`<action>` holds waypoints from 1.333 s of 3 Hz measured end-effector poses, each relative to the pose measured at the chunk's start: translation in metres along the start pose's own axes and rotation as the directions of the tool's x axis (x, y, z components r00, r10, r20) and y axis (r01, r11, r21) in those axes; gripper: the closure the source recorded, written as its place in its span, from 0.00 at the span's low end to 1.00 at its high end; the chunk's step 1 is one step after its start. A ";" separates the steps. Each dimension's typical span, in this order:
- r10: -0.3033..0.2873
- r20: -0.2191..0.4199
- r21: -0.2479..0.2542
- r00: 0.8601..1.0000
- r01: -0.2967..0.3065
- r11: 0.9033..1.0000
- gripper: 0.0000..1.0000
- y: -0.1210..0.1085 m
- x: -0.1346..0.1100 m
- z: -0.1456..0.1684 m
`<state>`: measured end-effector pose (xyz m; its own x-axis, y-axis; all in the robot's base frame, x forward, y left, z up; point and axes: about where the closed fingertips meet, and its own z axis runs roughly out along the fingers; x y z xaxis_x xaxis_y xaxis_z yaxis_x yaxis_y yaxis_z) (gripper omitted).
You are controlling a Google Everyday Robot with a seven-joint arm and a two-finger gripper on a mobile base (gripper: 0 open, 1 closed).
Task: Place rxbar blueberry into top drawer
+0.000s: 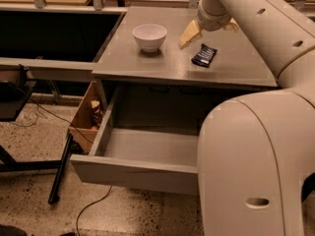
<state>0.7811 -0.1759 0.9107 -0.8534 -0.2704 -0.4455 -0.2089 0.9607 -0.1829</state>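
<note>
The rxbar blueberry (204,55), a small dark navy bar, lies flat on the grey table top (147,65), right of the middle. My gripper (209,32) hangs just above and behind the bar, not touching it. Its pale yellow fingers (189,34) are spread apart and hold nothing. The top drawer (130,173) is pulled out below the table. What shows of its inside is bare. My arm's large shell (256,161) hides the drawer's right part.
A white bowl (149,36) stands on the table left of the bar. A wooden crate (88,114) sits on the floor left of the drawer, beside a black stand leg (61,173) and a cable (91,205). Dark shelving lies to the left.
</note>
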 end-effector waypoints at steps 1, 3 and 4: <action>0.000 0.000 0.000 1.000 0.000 1.000 0.00 0.000 0.000 0.000; 0.033 -0.085 0.006 0.996 -0.033 0.999 0.00 0.006 0.013 0.028; 0.079 -0.134 0.016 0.988 -0.078 0.997 0.00 0.006 0.020 0.048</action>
<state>0.7857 -0.1787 0.8589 -0.9235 -0.1824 -0.3375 -0.1340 0.9777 -0.1618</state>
